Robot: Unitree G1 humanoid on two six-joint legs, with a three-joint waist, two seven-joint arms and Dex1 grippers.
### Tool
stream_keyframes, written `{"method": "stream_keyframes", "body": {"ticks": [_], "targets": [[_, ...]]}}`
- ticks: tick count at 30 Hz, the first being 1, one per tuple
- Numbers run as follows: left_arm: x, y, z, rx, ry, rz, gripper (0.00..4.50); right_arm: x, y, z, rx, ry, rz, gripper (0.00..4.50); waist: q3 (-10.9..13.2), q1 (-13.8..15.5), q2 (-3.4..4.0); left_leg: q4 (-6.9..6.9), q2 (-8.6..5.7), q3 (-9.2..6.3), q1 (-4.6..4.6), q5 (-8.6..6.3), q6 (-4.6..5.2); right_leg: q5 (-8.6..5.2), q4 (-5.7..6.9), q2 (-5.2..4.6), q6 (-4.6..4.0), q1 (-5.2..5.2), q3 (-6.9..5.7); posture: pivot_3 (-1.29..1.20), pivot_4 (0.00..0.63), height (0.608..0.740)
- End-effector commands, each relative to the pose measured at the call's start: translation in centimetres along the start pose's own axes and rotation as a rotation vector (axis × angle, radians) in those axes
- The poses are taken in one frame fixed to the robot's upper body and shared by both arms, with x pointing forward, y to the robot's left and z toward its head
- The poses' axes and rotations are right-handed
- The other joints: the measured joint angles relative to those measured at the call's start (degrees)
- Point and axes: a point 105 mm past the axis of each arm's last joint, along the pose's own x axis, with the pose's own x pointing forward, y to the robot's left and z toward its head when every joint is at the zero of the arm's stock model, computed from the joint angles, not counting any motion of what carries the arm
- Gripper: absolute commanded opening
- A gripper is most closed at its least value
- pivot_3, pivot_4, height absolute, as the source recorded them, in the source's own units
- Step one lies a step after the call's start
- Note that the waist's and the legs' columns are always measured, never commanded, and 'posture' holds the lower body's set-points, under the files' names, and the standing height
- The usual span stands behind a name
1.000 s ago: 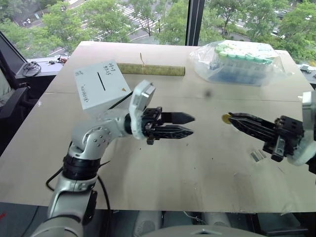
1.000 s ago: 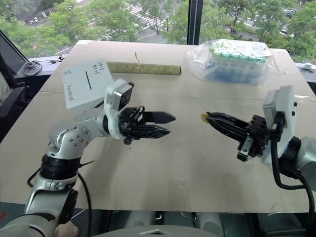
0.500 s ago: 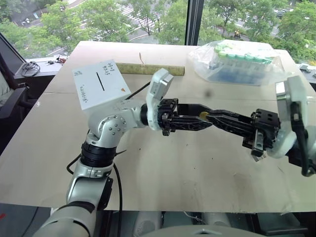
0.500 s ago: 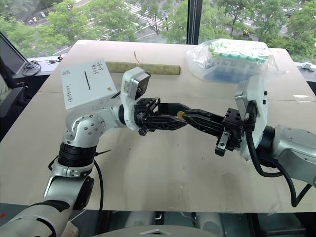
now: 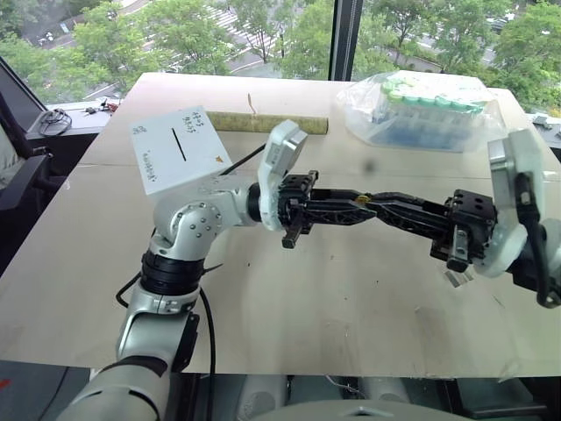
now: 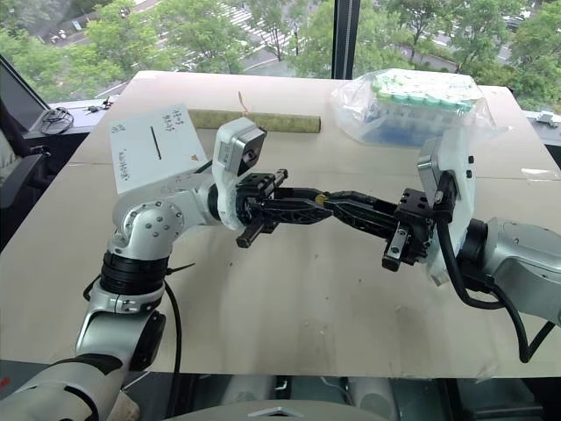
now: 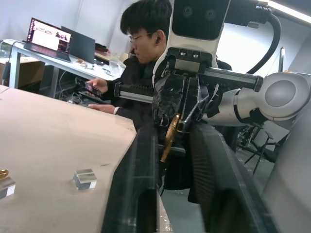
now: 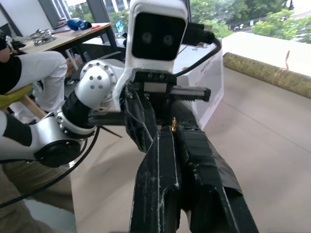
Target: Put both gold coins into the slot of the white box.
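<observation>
Above the table's middle my two grippers meet tip to tip. My right gripper (image 6: 328, 201) is shut on a gold coin (image 7: 169, 138), pinching it by its faces at the very fingertips. My left gripper (image 5: 356, 207) points at it from the other side. Its fingers (image 7: 138, 194) stand a narrow gap apart, straddling the coin and the right fingertips. The white box (image 5: 180, 162) stands tilted behind my left arm, its slot (image 5: 180, 145) facing up. A bit of gold (image 7: 2, 173) lies on top of a clear block, cut off by the view's edge.
A clear bag of green-capped tubes (image 5: 425, 110) sits at the back right and an olive roll (image 5: 267, 123) at the back middle. Clear blocks stand on the table under my right arm. A person (image 7: 141, 73) sits beyond the table edge.
My grippers, well apart a second ago, have come together over the table's middle. The left fingers have narrowed around the coin that the right gripper keeps holding.
</observation>
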Motion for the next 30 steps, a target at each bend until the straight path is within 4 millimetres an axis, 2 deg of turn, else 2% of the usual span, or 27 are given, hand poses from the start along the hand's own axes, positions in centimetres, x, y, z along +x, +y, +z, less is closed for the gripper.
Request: {"method": "stream_keyframes", "body": {"ticks": [1, 11, 29, 30], "targets": [[-0.04, -0.75, 0.76, 0.072, 0.005, -0.023, 1.3, -0.15, 0.57, 1.12, -0.029, -0.042, 0.017, 0.0, 0.0, 0.0, 0.0, 0.0, 0.0, 0.0, 0.0, 0.0, 0.0, 0.0, 0.0, 0.0, 0.0, 0.0, 0.0, 0.0, 0.15, 0.74], [-0.63, -0.64, 0.25, 0.08, 0.034, -0.031, 1.3, -0.26, 0.66, 1.06, -0.02, -0.045, 0.018, 0.0, 0.0, 0.01, 0.0, 0.0, 0.03, 0.0, -0.01, 0.0, 0.0, 0.0, -0.01, -0.02, 0.0, -0.01, 0.0, 0.0, 0.15, 0.74], [-0.96, -0.03, 0.79, 0.069, 0.004, -0.014, 1.3, -0.59, 1.03, 0.87, -0.012, -0.041, 0.018, 0.0, 0.01, 0.01, 0.0, 0.0, 0.05, -0.01, -0.03, 0.0, 0.0, -0.02, -0.02, -0.03, 0.03, -0.02, 0.0, 0.0, 0.15, 0.74], [-0.99, 0.0, 0.72, 0.07, 0.005, -0.013, 1.06, -0.6, 1.04, 0.85, -0.012, -0.04, 0.018, 0.0, 0.01, 0.01, 0.0, 0.0, 0.05, -0.01, -0.03, 0.0, 0.0, -0.02, -0.02, -0.03, 0.03, -0.02, -0.01, 0.0, 0.15, 0.74]]}}
